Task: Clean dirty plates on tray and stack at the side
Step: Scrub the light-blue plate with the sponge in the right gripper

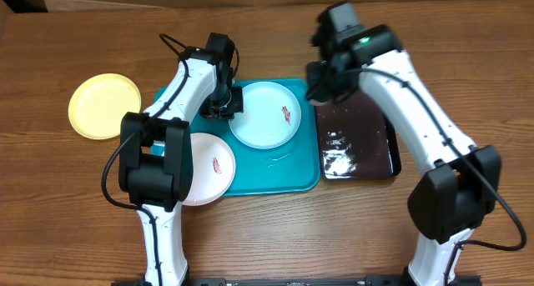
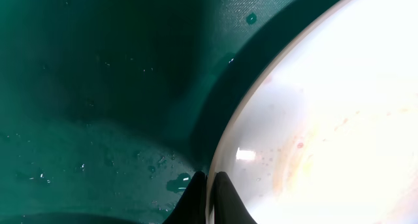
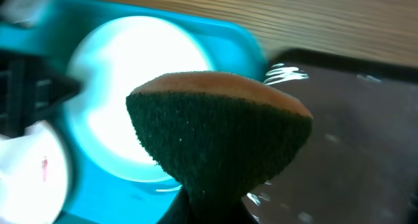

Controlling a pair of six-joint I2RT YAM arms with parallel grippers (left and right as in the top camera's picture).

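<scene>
Left gripper (image 2: 208,187) is nipping the light-blue-rimmed round plastic plate's (image 1: 265,117) edge; right gripper (image 3: 208,206) is clamping a dark-green-faced tan sponge (image 3: 219,126).
Nearest, a smeared round white plastic plate (image 1: 209,166) is overlapping the turquoise rectangular plastic tray's (image 1: 284,174) left rim; farther back, the blue-rimmed plate is lying inside it.

Brown wood-grain table (image 1: 50,236), soft even light

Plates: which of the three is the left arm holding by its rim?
The light-blue-rimmed plastic plate in the large turquoise tray: the left fingers pinch its rim. The white plate and the yellow plate lie untouched, farther left.
</scene>
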